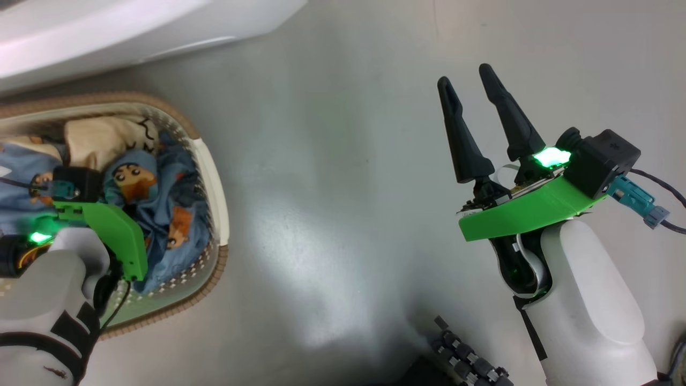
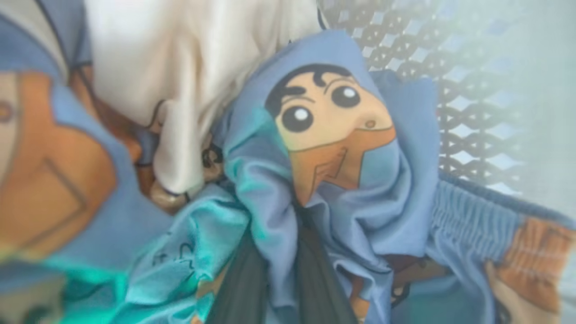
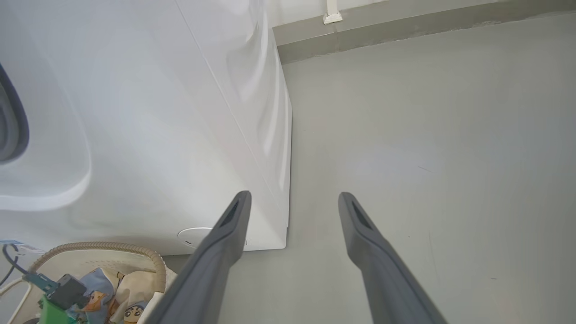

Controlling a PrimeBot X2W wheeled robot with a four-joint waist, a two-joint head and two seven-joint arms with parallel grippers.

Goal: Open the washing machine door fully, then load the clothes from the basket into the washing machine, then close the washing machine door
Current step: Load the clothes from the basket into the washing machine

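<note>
The cream basket [image 1: 214,177] with its brown rim stands on the floor at the left, just below the white washing machine [image 1: 107,32]. It holds the clothes [image 1: 161,214]: light-blue garments with cartoon prints and a cream one [image 1: 102,139]. My left arm reaches down into the basket. In the left wrist view my left gripper [image 2: 279,234] is shut on a fold of the blue clothes [image 2: 360,189], beside the basket's perforated wall [image 2: 450,67]. My right gripper [image 1: 465,76] hangs open over bare floor at the right, holding nothing. The washing machine door is partly in view.
The right wrist view looks past my right gripper [image 3: 294,198] at the washing machine's front corner [image 3: 180,112], the basket [image 3: 112,246] below it and a wall skirting [image 3: 405,27] behind. Grey floor [image 1: 332,187] spreads between the arms. A black roller wheel of my base [image 1: 466,359] is at the bottom.
</note>
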